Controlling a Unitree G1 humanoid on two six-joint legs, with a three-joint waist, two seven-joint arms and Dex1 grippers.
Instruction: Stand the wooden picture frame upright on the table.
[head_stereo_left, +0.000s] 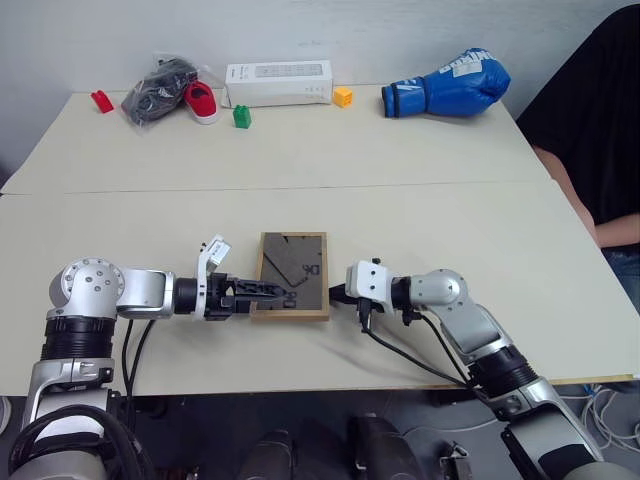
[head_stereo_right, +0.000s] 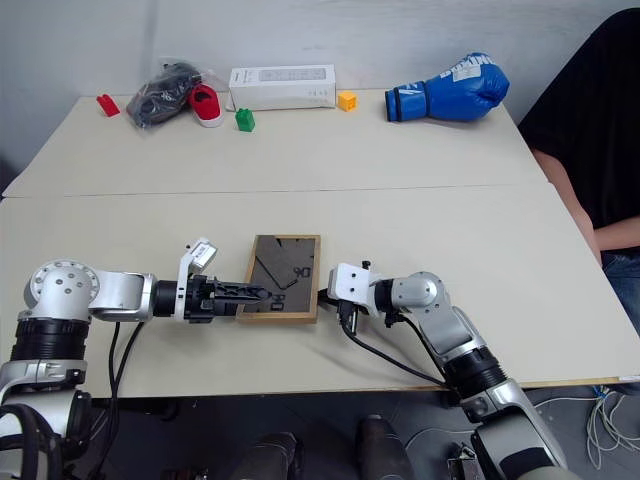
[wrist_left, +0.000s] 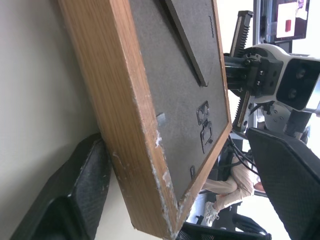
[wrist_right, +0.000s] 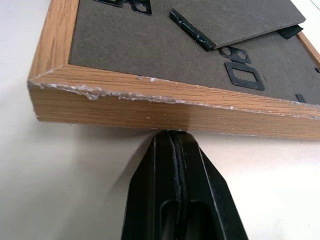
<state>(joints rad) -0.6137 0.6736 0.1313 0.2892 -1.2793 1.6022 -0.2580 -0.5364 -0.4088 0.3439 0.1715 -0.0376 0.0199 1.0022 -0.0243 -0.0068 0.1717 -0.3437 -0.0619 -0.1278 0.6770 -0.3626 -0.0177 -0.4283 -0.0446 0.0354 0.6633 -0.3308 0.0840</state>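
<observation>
The wooden picture frame (head_stereo_left: 292, 275) lies flat on the table (head_stereo_left: 450, 230) near its front edge, with the dark backing board and easel stand (wrist_right: 235, 20) facing up. My left gripper (head_stereo_left: 278, 293) reaches in from the left and is open. One finger (wrist_left: 85, 190) sits low beside the frame's wooden edge and the other finger (wrist_left: 290, 185) hangs over the backing. My right gripper (wrist_right: 175, 137) is shut, and its tips touch the bottom of the frame's right side (head_stereo_left: 335, 296). The picture face is hidden underneath.
Along the far edge lie a blue boxing glove (head_stereo_left: 447, 84), a long white box (head_stereo_left: 278, 83), a red shoe, a dark thing in a plastic bag (head_stereo_left: 170, 92), and green (head_stereo_left: 242, 117), yellow (head_stereo_left: 343, 96) and red (head_stereo_left: 102, 101) blocks. A person (head_stereo_left: 590, 120) sits at the right side.
</observation>
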